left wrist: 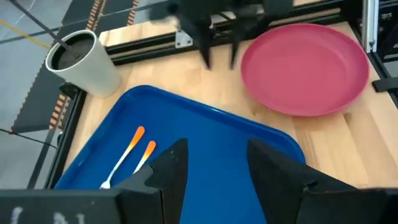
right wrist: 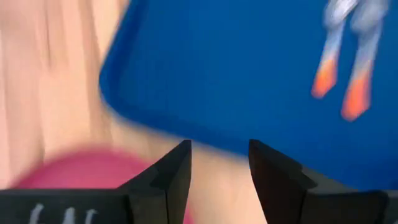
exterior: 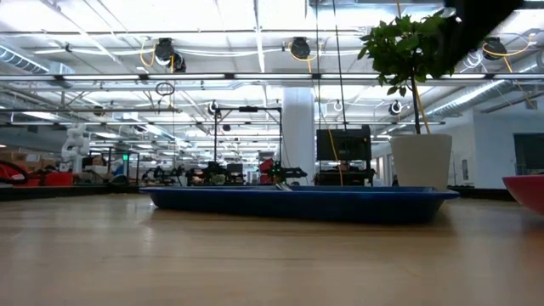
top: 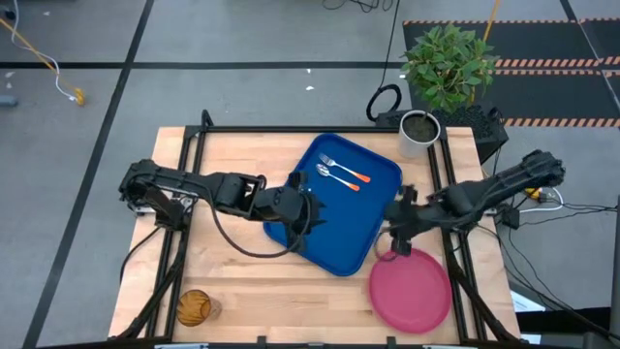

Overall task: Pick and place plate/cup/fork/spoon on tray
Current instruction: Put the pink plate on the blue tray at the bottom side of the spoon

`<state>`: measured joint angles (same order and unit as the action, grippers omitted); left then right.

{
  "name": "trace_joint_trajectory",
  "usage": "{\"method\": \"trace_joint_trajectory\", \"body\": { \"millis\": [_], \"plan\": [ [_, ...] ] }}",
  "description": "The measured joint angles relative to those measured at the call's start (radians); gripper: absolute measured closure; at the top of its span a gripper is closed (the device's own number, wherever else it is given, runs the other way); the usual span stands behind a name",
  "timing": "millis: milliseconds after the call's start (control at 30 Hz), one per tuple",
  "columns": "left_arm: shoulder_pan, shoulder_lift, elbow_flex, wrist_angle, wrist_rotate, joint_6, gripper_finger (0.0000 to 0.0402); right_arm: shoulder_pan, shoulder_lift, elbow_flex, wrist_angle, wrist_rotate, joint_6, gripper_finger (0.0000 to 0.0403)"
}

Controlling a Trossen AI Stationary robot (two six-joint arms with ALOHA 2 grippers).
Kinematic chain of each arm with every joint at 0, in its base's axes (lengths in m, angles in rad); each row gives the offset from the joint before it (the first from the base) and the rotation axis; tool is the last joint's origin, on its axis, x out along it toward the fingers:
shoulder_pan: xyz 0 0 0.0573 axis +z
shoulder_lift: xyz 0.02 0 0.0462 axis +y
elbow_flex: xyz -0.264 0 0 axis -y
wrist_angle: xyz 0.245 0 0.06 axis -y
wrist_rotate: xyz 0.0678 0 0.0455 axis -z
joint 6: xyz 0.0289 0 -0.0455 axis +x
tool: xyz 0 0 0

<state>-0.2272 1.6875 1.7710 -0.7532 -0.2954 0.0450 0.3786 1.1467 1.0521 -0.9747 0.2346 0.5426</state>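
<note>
The blue tray (top: pixel 339 208) lies flat mid-table. The fork (top: pixel 347 169) and the spoon (top: pixel 339 179), both orange-handled, lie side by side on its far part. They also show in the left wrist view (left wrist: pixel 134 152). The pink-red plate (top: pixel 410 289) rests flat on the table at the near right, beside the tray. The amber cup (top: pixel 193 307) stands at the near left corner. My left gripper (top: pixel 308 218) hovers open over the tray's left part (left wrist: pixel 211 143). My right gripper (top: pixel 399 237) is open above the plate's far edge (right wrist: pixel 81 171), between plate and tray.
A white-grey plant pot (top: pixel 418 131) with a green plant stands at the far right corner, just beyond the tray. Black frame rails (top: pixel 450 194) run along the table's sides. Bare wood (top: pixel 232 276) lies between the cup and the tray.
</note>
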Motion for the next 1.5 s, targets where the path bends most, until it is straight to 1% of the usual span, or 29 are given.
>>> {"method": "trace_joint_trajectory", "body": {
  "millis": [67,167,333,500,700,867,1000,1067,1300,1500],
  "plan": [
    [0.000,-0.002,0.000,-0.006,-0.002,-0.004,0.0234,-0.017,0.044,-0.024,-0.040,-0.092,-0.001,0.0250],
    [-0.005,-0.003,0.000,-0.026,-0.005,-0.019,0.0234,-0.026,0.102,-0.049,-0.087,-0.193,-0.016,0.0250],
    [-0.013,-0.002,-0.003,-0.058,-0.005,-0.033,0.0234,-0.029,0.148,-0.097,-0.072,-0.288,-0.020,0.0255],
    [-0.013,-0.002,-0.040,-0.054,-0.005,-0.049,0.0234,-0.029,0.161,-0.151,-0.063,-0.312,-0.005,0.0275],
    [-0.012,0.000,-0.121,0.022,-0.004,-0.055,0.0234,-0.029,0.161,-0.222,-0.062,-0.320,0.020,0.0290],
    [0.002,-0.002,-0.163,0.086,-0.003,-0.051,0.0234,-0.029,0.161,-0.257,0.020,-0.392,0.056,0.0291],
    [0.006,-0.002,-0.201,0.152,-0.004,-0.050,0.0234,-0.023,0.160,-0.278,0.077,-0.420,0.078,0.0291],
    [0.009,-0.002,-0.224,0.180,-0.003,-0.049,0.0234,-0.023,0.160,-0.292,0.092,-0.419,0.086,0.0291],
    [0.010,-0.001,-0.249,0.179,-0.002,-0.051,0.0234,-0.024,0.160,-0.358,0.112,-0.418,0.127,0.0291],
    [0.010,-0.002,-0.249,0.182,-0.002,-0.051,0.0234,-0.023,0.159,-0.364,0.107,-0.422,0.139,0.0291]
  ]
}}
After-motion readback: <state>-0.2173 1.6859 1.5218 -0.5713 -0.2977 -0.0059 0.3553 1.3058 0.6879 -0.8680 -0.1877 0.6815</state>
